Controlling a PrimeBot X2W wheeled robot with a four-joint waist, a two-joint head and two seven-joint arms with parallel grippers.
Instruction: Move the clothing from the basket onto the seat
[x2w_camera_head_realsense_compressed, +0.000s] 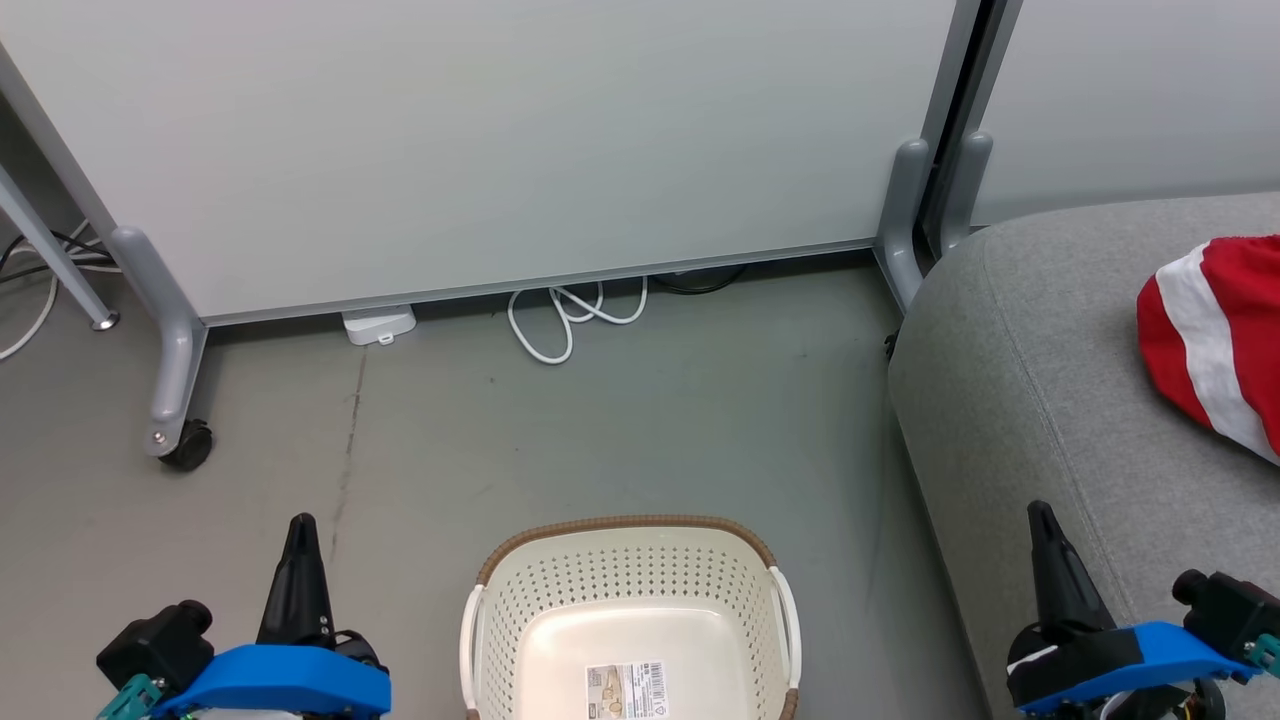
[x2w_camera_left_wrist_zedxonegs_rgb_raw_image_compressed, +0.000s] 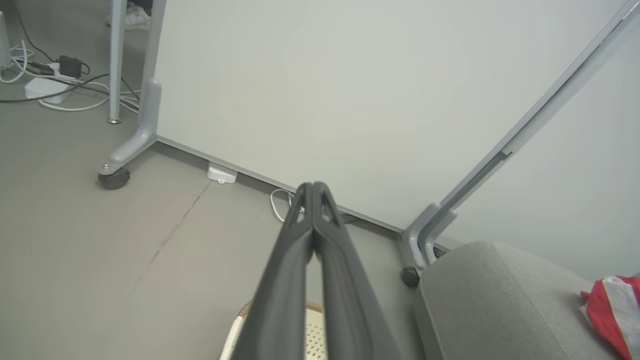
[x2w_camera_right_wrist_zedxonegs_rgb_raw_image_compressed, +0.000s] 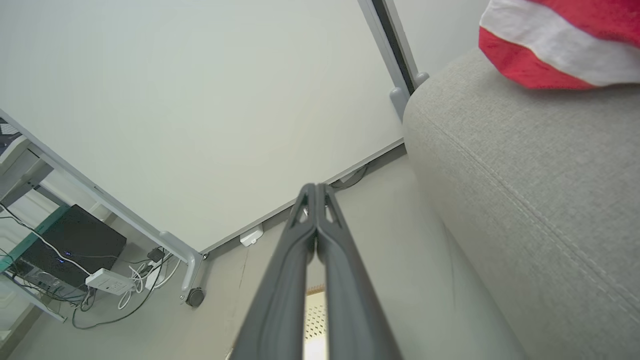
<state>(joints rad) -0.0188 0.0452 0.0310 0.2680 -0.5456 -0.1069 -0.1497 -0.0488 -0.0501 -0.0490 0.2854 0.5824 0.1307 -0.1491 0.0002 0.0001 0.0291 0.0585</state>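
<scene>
The cream-white basket (x2w_camera_head_realsense_compressed: 630, 600) stands on the floor at the bottom middle, and nothing lies inside but a barcode sticker on its base. Red clothing (x2w_camera_head_realsense_compressed: 1215, 335) with a white stripe lies on the grey seat (x2w_camera_head_realsense_compressed: 1040, 400) at the right edge. It shows again in the left wrist view as clothing (x2w_camera_left_wrist_zedxonegs_rgb_raw_image_compressed: 612, 312) and in the right wrist view as clothing (x2w_camera_right_wrist_zedxonegs_rgb_raw_image_compressed: 560, 42). My left gripper (x2w_camera_head_realsense_compressed: 300, 525) is shut and holds nothing, left of the basket. Over the seat's near part, my right gripper (x2w_camera_head_realsense_compressed: 1040, 512) is shut too, with nothing in it.
A white partition panel (x2w_camera_head_realsense_compressed: 480, 140) on grey wheeled feet (x2w_camera_head_realsense_compressed: 175, 420) stands behind the basket. A white cable loop (x2w_camera_head_realsense_compressed: 565, 320) and a small white box (x2w_camera_head_realsense_compressed: 378, 325) lie at its base. Bare grey floor stretches between the panel and the basket.
</scene>
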